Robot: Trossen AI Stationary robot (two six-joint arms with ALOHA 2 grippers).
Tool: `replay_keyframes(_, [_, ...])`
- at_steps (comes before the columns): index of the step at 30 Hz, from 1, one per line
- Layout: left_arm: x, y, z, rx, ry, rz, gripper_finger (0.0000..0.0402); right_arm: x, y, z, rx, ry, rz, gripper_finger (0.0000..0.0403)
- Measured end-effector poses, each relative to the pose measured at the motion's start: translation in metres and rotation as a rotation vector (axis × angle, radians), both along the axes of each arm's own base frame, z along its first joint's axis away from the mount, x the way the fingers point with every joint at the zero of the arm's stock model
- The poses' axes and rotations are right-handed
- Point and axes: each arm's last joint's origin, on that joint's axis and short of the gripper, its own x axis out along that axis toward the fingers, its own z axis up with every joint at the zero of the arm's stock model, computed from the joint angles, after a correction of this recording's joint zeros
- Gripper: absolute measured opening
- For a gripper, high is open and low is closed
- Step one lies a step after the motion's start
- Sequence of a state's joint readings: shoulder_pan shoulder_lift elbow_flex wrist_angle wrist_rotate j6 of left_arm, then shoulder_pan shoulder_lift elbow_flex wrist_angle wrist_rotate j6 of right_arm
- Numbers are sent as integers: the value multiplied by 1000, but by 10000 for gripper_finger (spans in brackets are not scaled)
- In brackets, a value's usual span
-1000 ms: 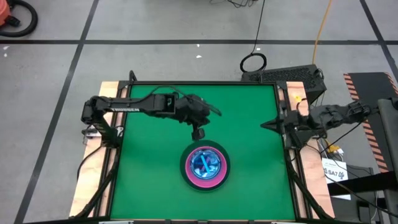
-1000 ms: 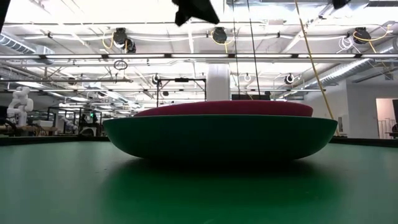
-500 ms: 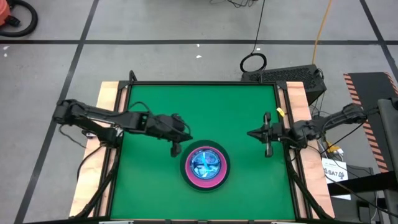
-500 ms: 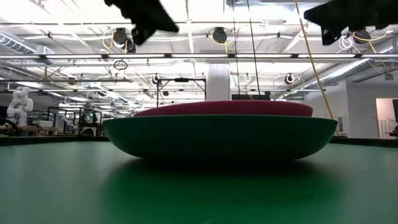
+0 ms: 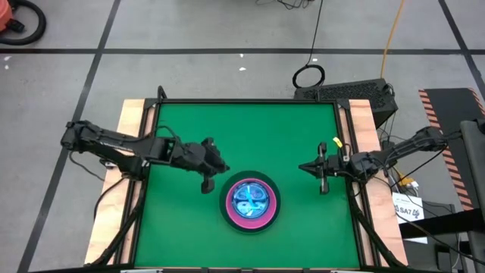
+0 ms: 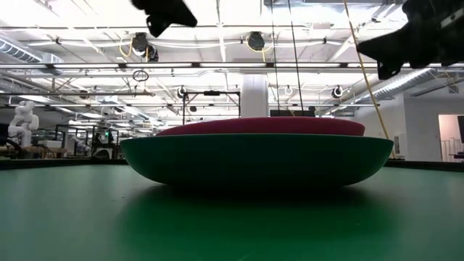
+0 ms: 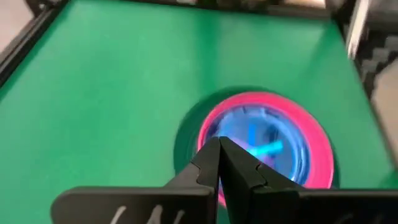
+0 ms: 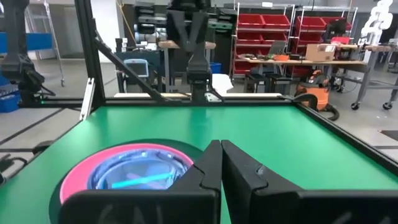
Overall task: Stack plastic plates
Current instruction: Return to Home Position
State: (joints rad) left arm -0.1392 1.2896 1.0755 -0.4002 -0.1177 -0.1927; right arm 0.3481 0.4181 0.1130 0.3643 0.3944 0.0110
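The plates form one stack [image 5: 251,202] near the middle of the green table, toward its near edge. A dark green plate [image 6: 257,158] rests on the mat, with a hot pink plate [image 7: 314,146] in it and translucent cyan plates [image 7: 258,137] on top. My left gripper [image 5: 208,185] hovers shut above the table, just left of the stack. My right gripper [image 5: 323,186] hovers shut to the right of the stack, near the table's right edge. Neither touches a plate. In each wrist view the shut fingers [image 7: 219,155] [image 8: 221,155] stand before the stack.
Green mat [image 5: 189,243] lies bare around the stack. A raised black frame [image 5: 348,136] edges the table. Cables and a dark box [image 5: 356,92] sit beyond the far right corner. Shelves and benches fill the room behind.
My left gripper has pulled back from above the stack toward the table's left and near side. My right gripper has swung in from the right edge over the table, toward the stack. The stack has kept still.
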Motion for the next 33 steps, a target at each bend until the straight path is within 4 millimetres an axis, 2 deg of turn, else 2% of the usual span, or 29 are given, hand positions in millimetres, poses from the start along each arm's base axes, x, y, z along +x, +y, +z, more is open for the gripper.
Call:
replay_keyframes(3, [-3,-4,-13,36,-20,-15,15,-1,0,-8,-3,3,2,0])
replay_keyframes(6, [-15,-3,-34,32,-46,-4,16,-1,0,-5,17,-37,4,0])
replay_keyframes(9, [-32,-4,-57,3,-65,-8,16,-2,0,-7,11,-23,6,0])
replay_keyframes(12, [-52,0,-69,-7,-84,34,16,-1,0,-9,-10,-2,6,0])
replay_keyframes(22, [-117,7,-86,-11,-227,123,16,-2,0,-13,-28,37,6,0])
replay_keyframes(33, [-164,17,-96,-23,-404,111,16,-2,-1,-16,-18,68,6,0])
